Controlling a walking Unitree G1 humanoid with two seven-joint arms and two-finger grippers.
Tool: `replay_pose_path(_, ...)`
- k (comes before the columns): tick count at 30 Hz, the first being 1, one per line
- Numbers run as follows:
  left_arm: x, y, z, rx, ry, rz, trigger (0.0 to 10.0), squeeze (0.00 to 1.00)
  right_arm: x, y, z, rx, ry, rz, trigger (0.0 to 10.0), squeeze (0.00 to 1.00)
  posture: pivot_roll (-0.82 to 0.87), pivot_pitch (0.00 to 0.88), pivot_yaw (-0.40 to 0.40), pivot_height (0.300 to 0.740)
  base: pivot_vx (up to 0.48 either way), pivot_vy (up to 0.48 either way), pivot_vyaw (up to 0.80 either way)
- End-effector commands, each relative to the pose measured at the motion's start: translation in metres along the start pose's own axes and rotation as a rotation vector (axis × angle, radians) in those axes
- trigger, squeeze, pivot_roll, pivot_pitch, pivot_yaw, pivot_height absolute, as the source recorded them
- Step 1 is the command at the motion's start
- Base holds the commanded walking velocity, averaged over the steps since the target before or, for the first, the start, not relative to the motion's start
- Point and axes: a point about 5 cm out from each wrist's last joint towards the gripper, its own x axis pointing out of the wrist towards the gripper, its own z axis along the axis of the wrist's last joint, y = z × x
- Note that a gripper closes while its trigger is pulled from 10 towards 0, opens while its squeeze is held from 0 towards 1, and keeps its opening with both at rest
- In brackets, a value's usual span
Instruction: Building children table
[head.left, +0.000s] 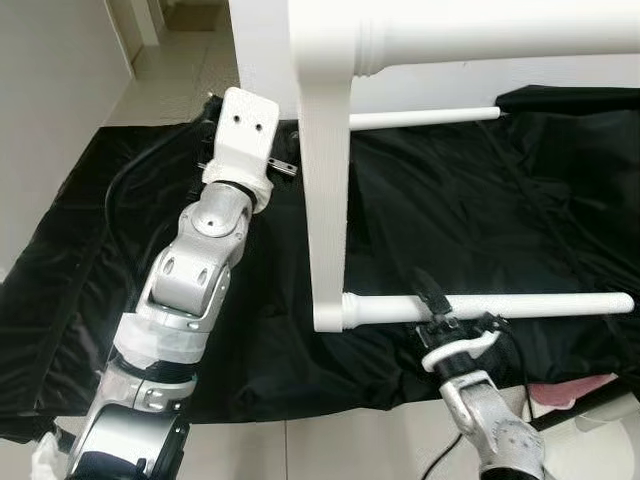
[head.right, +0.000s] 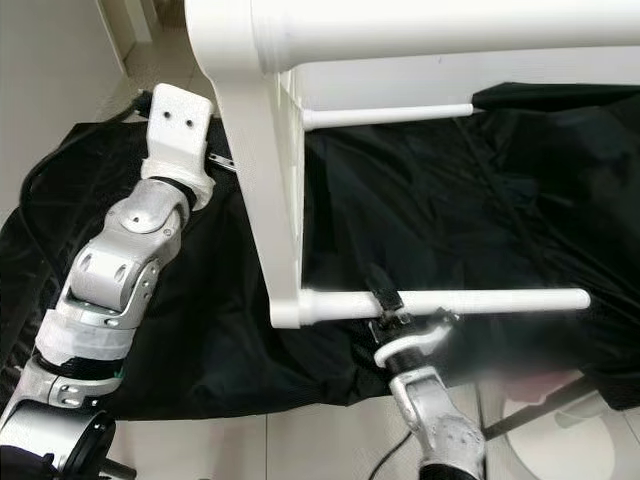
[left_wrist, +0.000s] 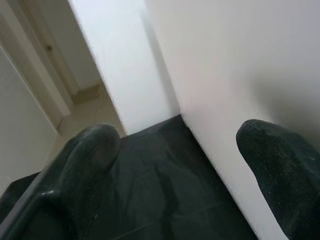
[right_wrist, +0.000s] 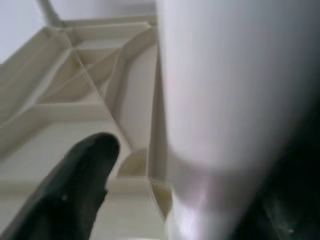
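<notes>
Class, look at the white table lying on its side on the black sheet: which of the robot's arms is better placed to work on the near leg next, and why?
The right. The right pincer is already at the near leg, its fingers around the rod. The left pincer is open beside the tabletop, far from that leg.

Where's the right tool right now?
In the left eye view, the right tool is low and right of centre, at the near white table leg above the black cloth.
</notes>
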Motion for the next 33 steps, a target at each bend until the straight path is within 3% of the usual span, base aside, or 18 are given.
replay_pose_path(1, 0.003, 0.009, 0.001, 0.013, 0.013, 0.157, 10.0, 0.0, -0.019, -0.019, -0.015, 0.085, 0.006, -0.104, 10.0, 0.0, 0.03, 0.093, 0.024, 0.74, 0.0, 0.0, 0.0)
replay_pose_path(3, 0.003, 0.009, 0.001, 0.013, 0.013, 0.157, 10.0, 0.0, -0.019, -0.019, -0.015, 0.085, 0.006, -0.104, 10.0, 0.0, 0.03, 0.093, 0.024, 0.74, 0.0, 0.0, 0.0)
replay_pose_path(7, 0.008, 0.007, 0.004, 0.015, 0.012, 0.149, 10.0, 0.0, -0.045, -0.011, -0.007, 0.048, 0.007, -0.104, 10.0, 0.0, 0.01, 0.099, 0.033, 0.74, 0.0, 0.0, 0.0)
replay_pose_path(16, 0.01, 0.004, 0.005, 0.014, 0.008, 0.137, 10.0, 0.0, -0.063, -0.009, -0.005, 0.014, 0.017, -0.105, 10.0, 0.0, 0.0, 0.1, 0.042, 0.74, 0.0, 0.0, 0.0)
replay_pose_path(17, 0.012, 0.004, 0.005, 0.012, 0.01, 0.131, 10.0, 0.0, -0.078, -0.006, -0.004, -0.013, 0.031, -0.092, 10.0, 0.0, -0.01, 0.103, 0.05, 0.74, 0.0, 0.0, 0.0)
replay_pose_path(21, 0.013, 0.003, 0.005, 0.01, 0.012, 0.127, 10.0, 0.0, -0.092, 0.002, -0.003, -0.052, 0.04, -0.034, 10.0, 0.0, -0.01, 0.103, 0.052, 0.74, 0.0, 0.0, 0.0)
replay_pose_path(28, 0.014, 0.003, 0.004, 0.009, 0.016, 0.124, 10.0, 0.0, -0.103, 0.02, 0.0, -0.081, 0.025, 0.1, 10.0, 0.0, -0.02, 0.109, 0.066, 0.74, 0.0, 0.0, 0.0)
replay_pose_path(33, 0.015, 0.0, 0.002, 0.013, 0.02, 0.113, 10.0, 0.0, -0.091, 0.043, 0.008, -0.144, -0.024, 0.247, 10.0, 0.0, -0.02, 0.108, 0.074, 0.74, 0.0, 0.0, 0.0)
